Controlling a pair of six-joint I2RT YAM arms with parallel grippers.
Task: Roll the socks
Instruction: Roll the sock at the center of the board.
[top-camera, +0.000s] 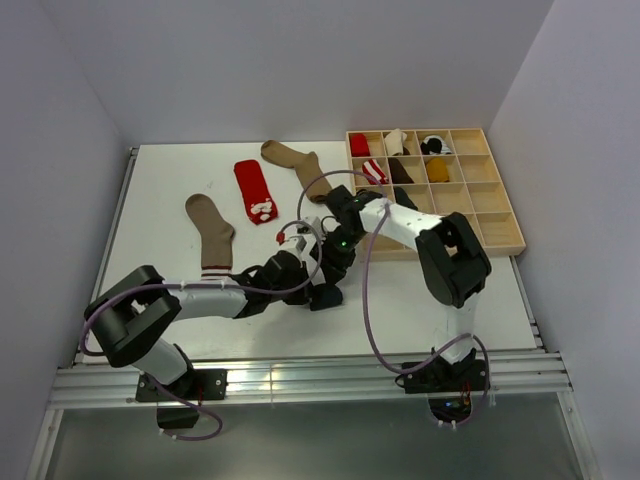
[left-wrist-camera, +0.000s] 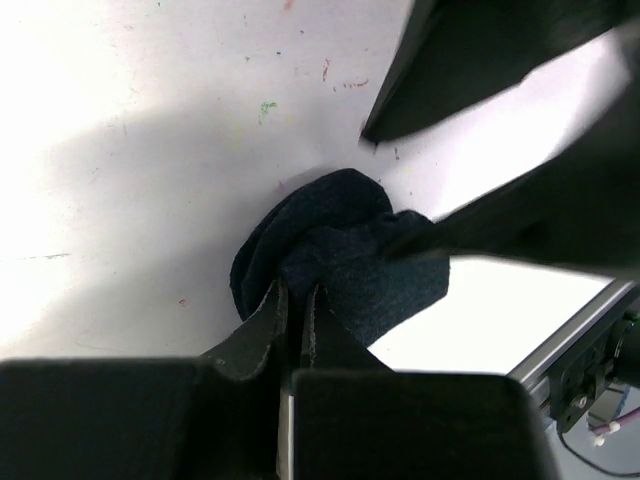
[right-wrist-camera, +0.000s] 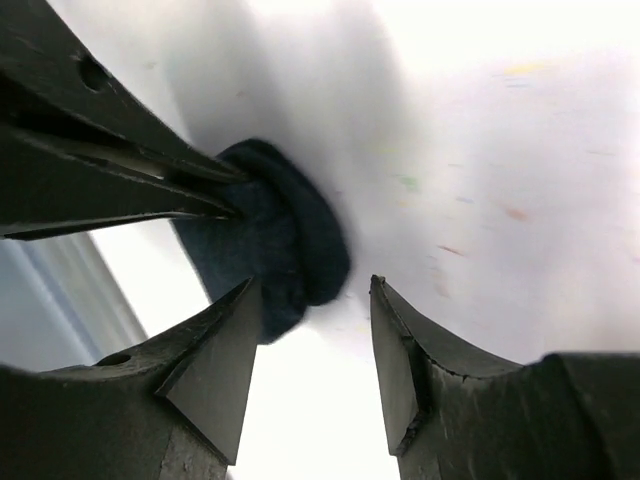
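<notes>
A navy sock (left-wrist-camera: 340, 255) lies bunched into a rounded bundle on the white table. My left gripper (left-wrist-camera: 295, 290) is shut on the near edge of that bundle, pinching its fabric. From the other side, my right gripper (right-wrist-camera: 315, 290) stands open just short of the navy sock (right-wrist-camera: 275, 235), with nothing between its fingers. In the top view both grippers meet at the table's middle, just behind the bundle. Three more socks lie flat further back: a tan sock with a striped cuff (top-camera: 211, 232), a red sock (top-camera: 255, 190) and a brown sock (top-camera: 297, 165).
A wooden tray with compartments (top-camera: 497, 205) stands at the back right, with several rolled socks in its far cells. The table's metal front rail (top-camera: 300, 380) runs along the near edge. Walls close the table in at the left, back and right.
</notes>
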